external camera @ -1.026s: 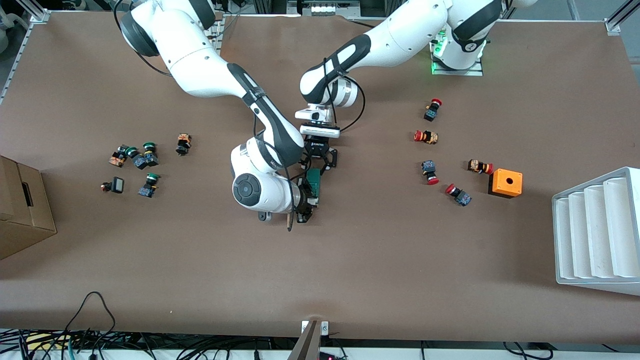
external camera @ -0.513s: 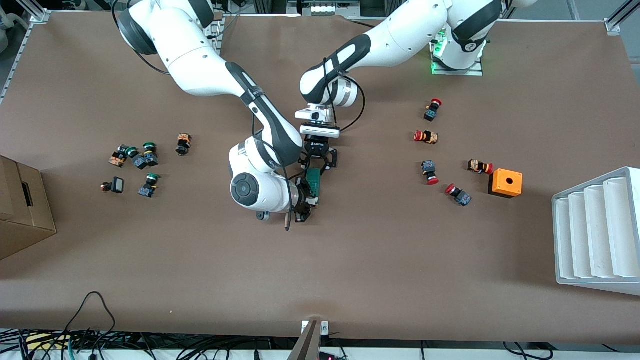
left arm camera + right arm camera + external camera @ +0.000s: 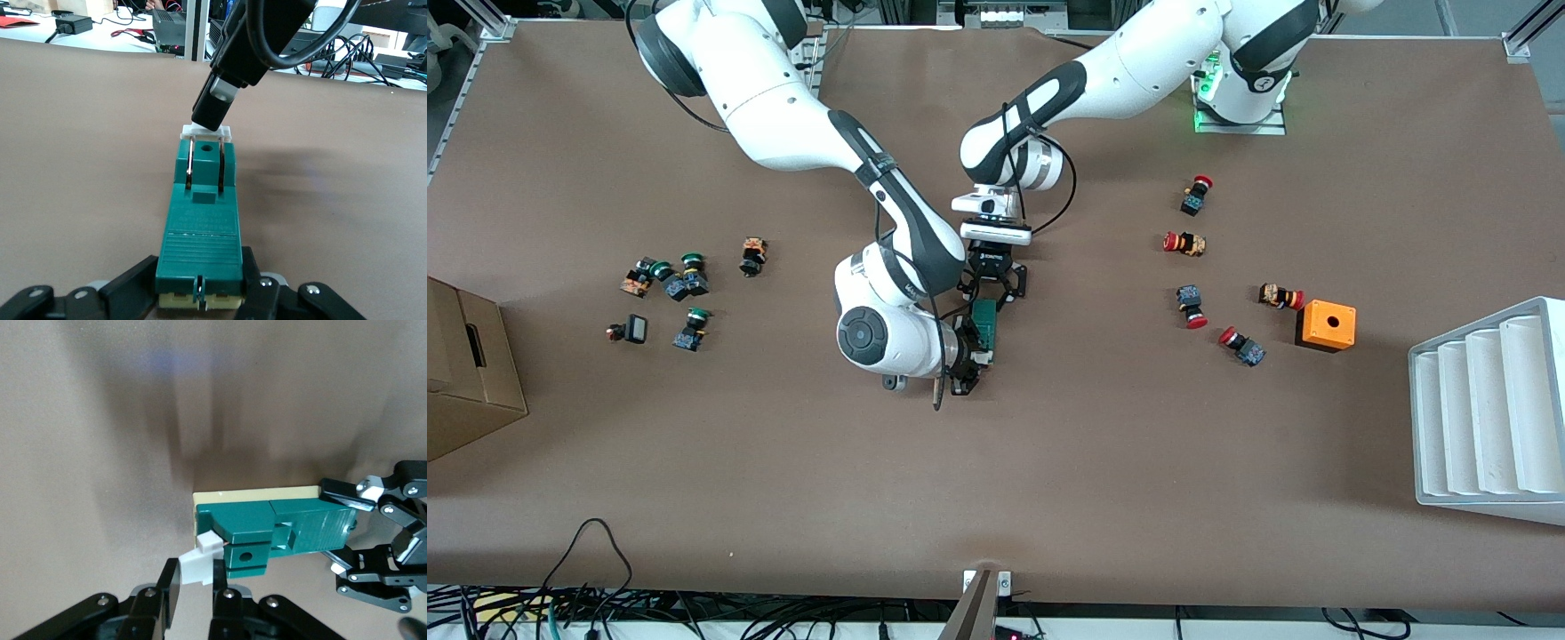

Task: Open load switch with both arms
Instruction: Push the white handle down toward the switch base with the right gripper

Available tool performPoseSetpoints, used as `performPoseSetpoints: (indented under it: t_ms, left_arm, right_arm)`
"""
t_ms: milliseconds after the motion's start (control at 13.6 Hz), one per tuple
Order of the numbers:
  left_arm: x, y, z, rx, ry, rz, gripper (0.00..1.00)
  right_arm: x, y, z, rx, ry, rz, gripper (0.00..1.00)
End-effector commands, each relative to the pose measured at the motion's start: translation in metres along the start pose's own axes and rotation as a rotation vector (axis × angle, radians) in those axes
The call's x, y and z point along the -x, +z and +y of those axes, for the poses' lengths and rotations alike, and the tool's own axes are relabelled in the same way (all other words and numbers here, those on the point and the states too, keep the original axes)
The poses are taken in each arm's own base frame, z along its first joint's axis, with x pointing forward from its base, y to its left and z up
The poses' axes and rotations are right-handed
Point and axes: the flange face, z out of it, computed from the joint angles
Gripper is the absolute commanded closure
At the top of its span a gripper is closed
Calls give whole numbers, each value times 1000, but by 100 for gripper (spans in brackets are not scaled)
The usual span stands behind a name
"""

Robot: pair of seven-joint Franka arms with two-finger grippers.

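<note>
The dark-green load switch (image 3: 985,322) is held up off the brown table near the middle. My left gripper (image 3: 990,296) reaches down over it and is shut on the end of its body (image 3: 202,227), one black finger (image 3: 130,283) on each side. My right gripper (image 3: 971,363) comes in low at the switch's end nearer the front camera. It is shut on the small white sliding piece (image 3: 197,564), which sticks out of the green body (image 3: 293,528). In the left wrist view a right finger (image 3: 215,100) sits on the white piece (image 3: 207,131).
Red-capped push-buttons (image 3: 1185,243) lie scattered toward the left arm's end, near an orange box with a hole (image 3: 1327,324) and a white ribbed tray (image 3: 1485,409). Green-capped push-buttons (image 3: 685,277) and a cardboard box (image 3: 463,369) are toward the right arm's end.
The right arm's wrist has edged slightly toward its own end of the table. The load switch and the left gripper have stayed where they were.
</note>
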Motion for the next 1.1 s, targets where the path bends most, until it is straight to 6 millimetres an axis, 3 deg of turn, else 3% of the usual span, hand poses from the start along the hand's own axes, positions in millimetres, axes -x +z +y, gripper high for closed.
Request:
performPoseSetpoints:
  t_ms: [0,1026]
  left_arm:
    - [0,5,-1,-17,-24,4,77]
    - [0,5,-1,-17,-24,4,77]
  right_arm:
    - [5,-2,17,33,10,9,75]
    - [12,-9,43,65,-17,27,75]
